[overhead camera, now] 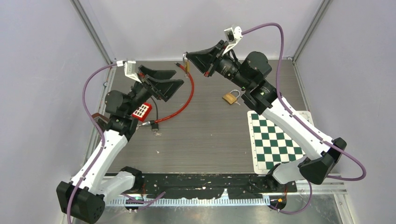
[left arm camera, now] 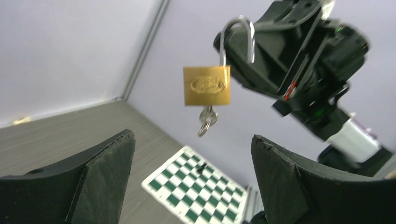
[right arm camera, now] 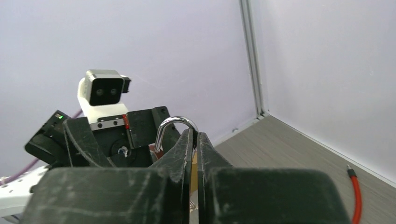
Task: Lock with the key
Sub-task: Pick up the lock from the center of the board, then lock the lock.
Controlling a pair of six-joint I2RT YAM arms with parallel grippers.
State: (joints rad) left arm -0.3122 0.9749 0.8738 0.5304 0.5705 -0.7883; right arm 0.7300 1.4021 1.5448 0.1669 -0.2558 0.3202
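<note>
The right claw [right arm camera: 196, 136] is pinching the brass padlock [left arm camera: 207, 85] by its shackle [left arm camera: 236, 19], dangling it before the wide-open left claw [left arm camera: 192, 140]. The stiff, slick key [left arm camera: 207, 119] hanging beneath is probably needing a firm pinch.

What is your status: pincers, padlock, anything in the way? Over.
Left pincer open, facing padlock. Right pincer shut on shackle; padlock aloft, unlatched, key in keyhole. Nothing between left pincer and key.

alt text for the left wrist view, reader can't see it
A brass padlock hangs in mid-air, its open shackle pinched by the right gripper, a key in its underside. The left gripper stands wide open in the foreground, above a grey table with a green checkered mat.
</note>
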